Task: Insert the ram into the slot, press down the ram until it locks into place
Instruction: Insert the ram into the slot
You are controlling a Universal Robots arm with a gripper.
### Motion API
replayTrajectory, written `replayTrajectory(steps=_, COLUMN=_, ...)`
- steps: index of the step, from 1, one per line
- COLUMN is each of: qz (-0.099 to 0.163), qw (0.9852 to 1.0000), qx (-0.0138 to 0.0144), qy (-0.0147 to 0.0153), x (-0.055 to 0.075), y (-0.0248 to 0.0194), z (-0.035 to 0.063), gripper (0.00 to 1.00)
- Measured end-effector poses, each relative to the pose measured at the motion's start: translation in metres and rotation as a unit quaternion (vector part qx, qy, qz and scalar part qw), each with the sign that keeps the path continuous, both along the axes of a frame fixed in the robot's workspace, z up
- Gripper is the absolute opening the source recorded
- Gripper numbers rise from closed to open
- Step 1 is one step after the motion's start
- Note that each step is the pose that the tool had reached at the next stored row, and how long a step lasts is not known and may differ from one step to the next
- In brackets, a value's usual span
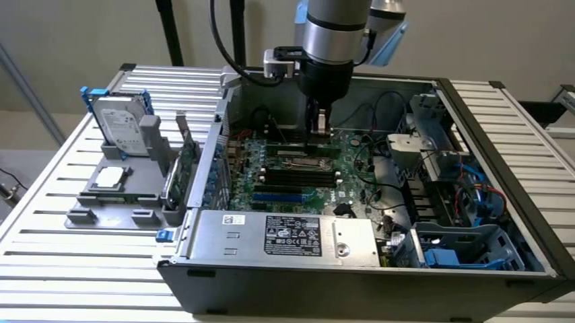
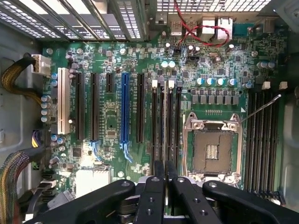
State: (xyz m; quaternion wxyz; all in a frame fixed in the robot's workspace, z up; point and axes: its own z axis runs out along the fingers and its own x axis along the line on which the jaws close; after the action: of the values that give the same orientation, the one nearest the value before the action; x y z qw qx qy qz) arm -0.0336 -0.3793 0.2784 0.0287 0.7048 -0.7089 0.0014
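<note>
The ram could not be picked out with certainty. Whether it was pinched edge-on in the gripper or already seated in a socket could not be told. The black memory slots [image 2: 166,121], a bank of long narrow sockets with white latches at their ends, were seen in the wrist view straight beyond the fingertips [image 2: 159,170]. The gripper [image 2: 164,169] was found clenched, its fingertips drawn almost together with only a thin dark gap left between them. What, if anything, filled that gap could not be made out.

In the exterior view the gripper [image 1: 319,131] was held upright on the arm [image 1: 337,27], inside the open computer case [image 1: 359,289] and raised above the motherboard [image 1: 351,182]. The memory slots [image 1: 292,178] were seen there between the processor socket [image 1: 297,161] and the blue slot [image 1: 279,197].

In the wrist view the blue slot [image 2: 124,107] and the processor socket [image 2: 213,149] were set on opposite sides of the black bank. A second bank of memory slots [image 2: 262,140] lay on the far side of the socket. A labelled metal box [image 1: 287,235] was mounted along the near edge of the case.

Outside the case, at the exterior view's left, a grey fixture [image 1: 108,208] rested on the slatted table [image 1: 54,269]. A hard drive [image 1: 121,128] and a green expansion card [image 1: 186,161] were stood upright in it.
</note>
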Motion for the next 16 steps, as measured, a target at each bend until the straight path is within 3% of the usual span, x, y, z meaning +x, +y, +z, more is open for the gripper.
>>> replayTrajectory(steps=7, qz=-0.001, qw=1.0000, qx=-0.0048, qy=0.0000, x=0.000, y=0.0000, z=-0.0114, gripper=0.13)
replayTrajectory(steps=16, qz=-0.002, qw=0.9998, qx=-0.0174, qy=0.0000, x=0.000, y=0.0000, z=-0.0217, gripper=0.13)
